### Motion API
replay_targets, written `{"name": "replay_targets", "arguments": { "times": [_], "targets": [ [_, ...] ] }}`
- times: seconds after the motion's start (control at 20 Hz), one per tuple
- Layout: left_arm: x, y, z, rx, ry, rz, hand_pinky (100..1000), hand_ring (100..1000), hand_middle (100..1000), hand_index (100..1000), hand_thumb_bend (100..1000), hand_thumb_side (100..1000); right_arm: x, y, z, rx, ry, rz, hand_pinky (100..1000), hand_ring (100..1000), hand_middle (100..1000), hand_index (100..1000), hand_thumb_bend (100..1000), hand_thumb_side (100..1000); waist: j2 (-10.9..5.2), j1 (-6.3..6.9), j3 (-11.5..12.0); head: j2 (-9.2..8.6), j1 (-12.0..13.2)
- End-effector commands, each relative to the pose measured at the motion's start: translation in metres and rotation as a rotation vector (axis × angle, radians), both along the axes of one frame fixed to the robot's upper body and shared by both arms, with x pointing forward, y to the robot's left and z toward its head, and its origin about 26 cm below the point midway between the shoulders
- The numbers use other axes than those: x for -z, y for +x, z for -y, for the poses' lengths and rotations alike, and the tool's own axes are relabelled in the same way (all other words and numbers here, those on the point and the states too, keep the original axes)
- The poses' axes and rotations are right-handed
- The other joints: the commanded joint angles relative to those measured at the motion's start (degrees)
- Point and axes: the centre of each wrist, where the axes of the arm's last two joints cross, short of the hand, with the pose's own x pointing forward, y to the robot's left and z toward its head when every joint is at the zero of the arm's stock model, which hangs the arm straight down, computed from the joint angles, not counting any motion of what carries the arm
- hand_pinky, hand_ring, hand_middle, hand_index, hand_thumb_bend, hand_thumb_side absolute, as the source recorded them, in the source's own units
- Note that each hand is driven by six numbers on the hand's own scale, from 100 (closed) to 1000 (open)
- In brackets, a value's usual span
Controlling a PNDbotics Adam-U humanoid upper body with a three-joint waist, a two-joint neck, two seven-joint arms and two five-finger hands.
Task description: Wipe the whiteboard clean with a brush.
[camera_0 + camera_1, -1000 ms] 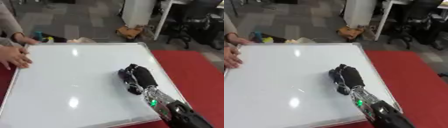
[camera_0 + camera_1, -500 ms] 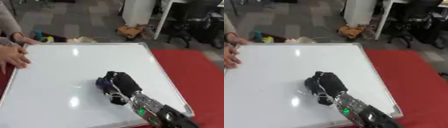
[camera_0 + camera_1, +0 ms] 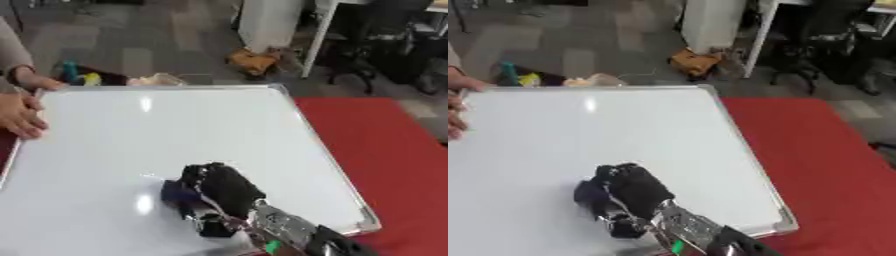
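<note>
**Whiteboard wipe: risks and condition of items**

Risks, as you might judge them from here:
- Board slip. The whiteboard (image 3: 175, 145) lies flat on the red bench (image 3: 385, 150), and a person's hands (image 3: 19, 107) rest on its far left edge, apparently steadying it. If your stroke drags sideways, the board may slide or twist under those hands.
- Edge overrun. Your right hand (image 3: 223, 187) works near the board's near edge, not far from the near right corner. A stroke carried too far that way could catch the metal frame or run off onto the bench.
- Lost contact. The brush (image 3: 179, 195) shows only as a dark blue patch under and to the left of the hand. If it tilts or creeps out of the grasp, you would wipe with the fingers instead.

Items:
- Right hand: black, palm down on the lower middle of the board, fingers curled over the brush and holding it against the surface.
- Left hand: not seen in either view.
- Brush: mostly hidden by the hand; its shape cannot be told.
- Whiteboard: white with a silver frame, two ceiling-light glints, and a faint short mark just left of the hand; the rest looks clean, though fine marks may not show.
</note>
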Motion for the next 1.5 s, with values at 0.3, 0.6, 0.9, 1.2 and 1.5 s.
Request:
{"name": "replay_targets", "arguments": {
  "times": [0.3,0.6,0.9,1.2,1.5],
  "targets": [
    [-0.004,-0.001,-0.003,-0.009,0.001,0.013,482,533,577,1000,256,805,0.006,-0.016,-0.015,-0.135,-0.013,-0.064,744,764,768,841,100,653,-0.79,0.54,-0.7,0.07,-0.4],
    [-0.002,0.0,-0.003,-0.01,-0.001,0.005,482,534,577,1000,257,802,-0.004,-0.021,-0.015,-0.196,0.027,-0.085,856,877,861,910,100,840,-1.31,0.8,-1.7,0.25,-0.5],
    [0.001,0.0,-0.004,-0.012,-0.006,-0.005,483,535,577,1000,258,797,-0.02,-0.029,-0.012,-0.196,0.116,-0.047,851,854,833,902,100,782,-2.04,1.14,-3.1,0.47,-0.3],
    [0.005,0.0,-0.005,-0.015,-0.008,-0.022,483,535,577,1000,265,797,-0.039,-0.039,-0.006,-0.179,0.265,-0.017,793,788,774,876,100,717,-2.81,1.19,-5.1,0.76,0.2],
    [0.011,0.001,-0.006,-0.022,-0.007,-0.047,482,535,581,1000,271,798,-0.043,-0.044,0.003,-0.149,0.419,-0.026,781,757,745,865,100,692,-3.74,1.35,-7.4,1.26,1.3]
  ]
}}
